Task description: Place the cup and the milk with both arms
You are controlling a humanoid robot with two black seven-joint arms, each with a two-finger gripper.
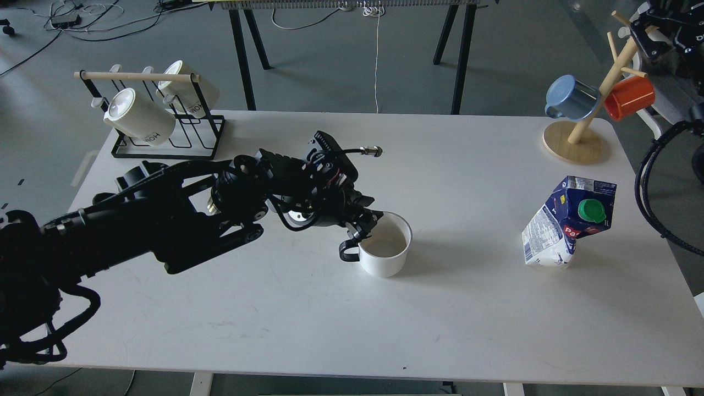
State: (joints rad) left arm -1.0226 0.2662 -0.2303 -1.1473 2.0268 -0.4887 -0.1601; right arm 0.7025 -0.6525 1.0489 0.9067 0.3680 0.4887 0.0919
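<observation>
Now left gripper (pixel 367 224) clamped on cup (pixel 385 244) rim, handle side.

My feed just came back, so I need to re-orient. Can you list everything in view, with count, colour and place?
cup: 1, white with black handle, upright at table centre, left gripper at its left rim
milk carton: 1, dark blue and white with green cap, right side of table, crumpled and leaning
ribbed mugs: 2, cream, hung on the rack
rack: 1, black wire with wooden bar, far left corner
mug tree: 1, wooden, far right corner
blue mug: 1, on the tree
orange mug: 1, on the tree
table: 1, white
left gripper: black, at the cup's rim and handle; fingers not separable
right arm: black, upper right edge, off the table; gripper not discernible
</observation>
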